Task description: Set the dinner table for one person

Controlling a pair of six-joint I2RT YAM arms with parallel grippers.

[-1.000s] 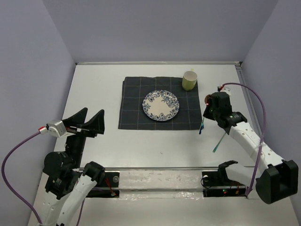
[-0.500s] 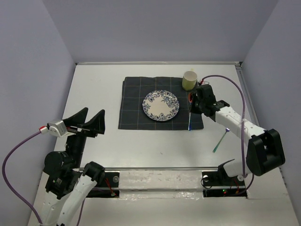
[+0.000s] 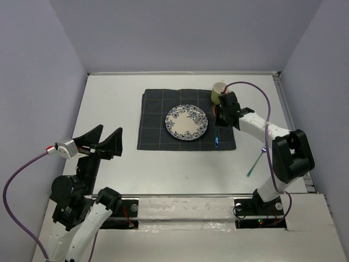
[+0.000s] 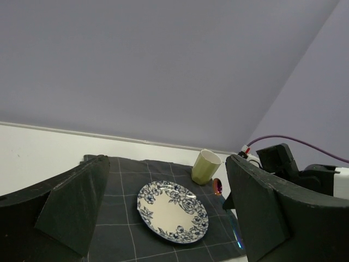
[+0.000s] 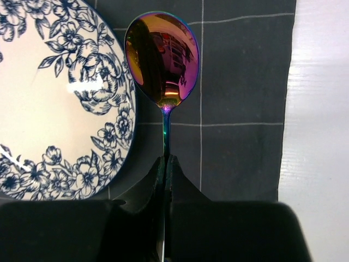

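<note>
The dinner table (image 3: 109, 98) is a white top with a dark grid-lined cloth (image 3: 155, 117) on it. A blue-flowered plate (image 3: 186, 121) sits mid-cloth and a pale green cup (image 3: 220, 93) stands at its far right corner. My right gripper (image 3: 218, 118) is shut on the neck of an iridescent spoon (image 5: 162, 57). The spoon lies low along the cloth's right strip beside the plate (image 5: 60, 98), bowl toward the cup, handle (image 3: 216, 137) trailing nearer. I cannot tell whether it touches the cloth. My left gripper (image 3: 101, 143) hangs open and empty over the near left.
A thin greenish utensil (image 3: 254, 162) lies slanted on the bare table to the right of the cloth. Lilac walls close in the table on three sides. In the left wrist view the cup (image 4: 206, 166), plate (image 4: 172, 210) and right arm (image 4: 283, 164) show ahead.
My right arm has carried the spoon left and farther back, from the cloth's right edge to the cloth's right strip beside the plate. The left arm has not moved.
</note>
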